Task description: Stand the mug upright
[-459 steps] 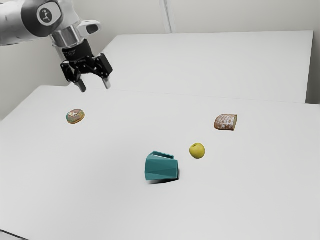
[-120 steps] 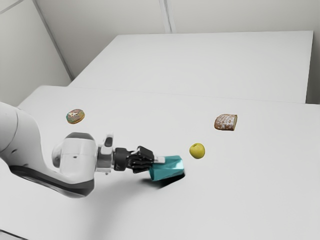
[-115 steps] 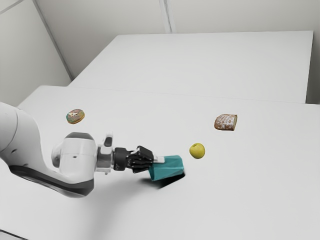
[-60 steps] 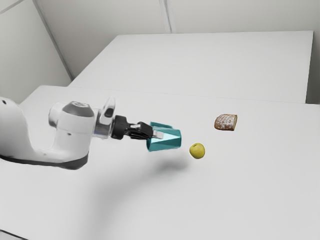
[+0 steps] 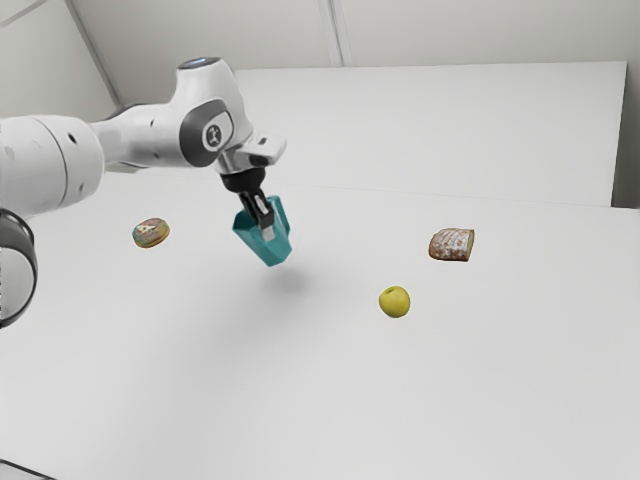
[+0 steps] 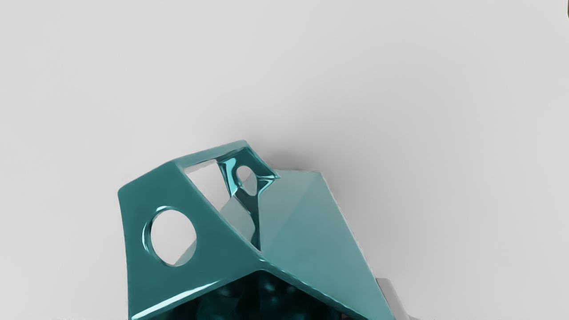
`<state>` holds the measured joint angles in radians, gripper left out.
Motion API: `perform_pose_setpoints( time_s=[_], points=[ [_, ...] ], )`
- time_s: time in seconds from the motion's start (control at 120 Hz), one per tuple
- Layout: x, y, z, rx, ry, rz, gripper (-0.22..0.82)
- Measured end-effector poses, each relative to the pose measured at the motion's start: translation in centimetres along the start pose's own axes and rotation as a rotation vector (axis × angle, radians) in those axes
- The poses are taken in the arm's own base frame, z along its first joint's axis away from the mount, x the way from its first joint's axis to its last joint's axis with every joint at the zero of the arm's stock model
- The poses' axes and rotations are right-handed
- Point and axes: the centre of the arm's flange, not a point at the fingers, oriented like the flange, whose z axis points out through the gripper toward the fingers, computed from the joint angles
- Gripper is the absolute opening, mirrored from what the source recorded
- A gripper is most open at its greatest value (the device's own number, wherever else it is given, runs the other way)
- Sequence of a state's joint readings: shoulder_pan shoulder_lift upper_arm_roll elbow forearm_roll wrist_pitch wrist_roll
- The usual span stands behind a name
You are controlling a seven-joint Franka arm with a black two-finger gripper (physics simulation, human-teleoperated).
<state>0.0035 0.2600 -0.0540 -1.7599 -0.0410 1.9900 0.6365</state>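
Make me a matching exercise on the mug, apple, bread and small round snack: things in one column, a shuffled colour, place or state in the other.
Things:
1. Mug
2. Apple
3. Bread
4. Small round snack

Descriptions:
A. Yellow
B. Farthest toward the exterior view's left of the four
C. Brown, with a whitish dusting
D. Teal, tilted, held up by the gripper

Right pairs: 1-D, 2-A, 3-C, 4-B
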Motion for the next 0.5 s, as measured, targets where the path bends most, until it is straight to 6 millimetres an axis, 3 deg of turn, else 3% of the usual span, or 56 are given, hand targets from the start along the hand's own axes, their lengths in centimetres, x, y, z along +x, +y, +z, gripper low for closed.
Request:
perform_pose_setpoints(
  time_s=[0.258, 0.458, 0.5],
  points=[
    [0.3, -0.5, 4.5, 0.002, -0.089, -0.135, -0.18],
    [0.0, -1.0, 5.8, 0.005, -0.114, -0.228, -0.18],
    [0.0, -0.9, 5.9, 0.004, -0.116, -0.242, -0.1]
  ],
)
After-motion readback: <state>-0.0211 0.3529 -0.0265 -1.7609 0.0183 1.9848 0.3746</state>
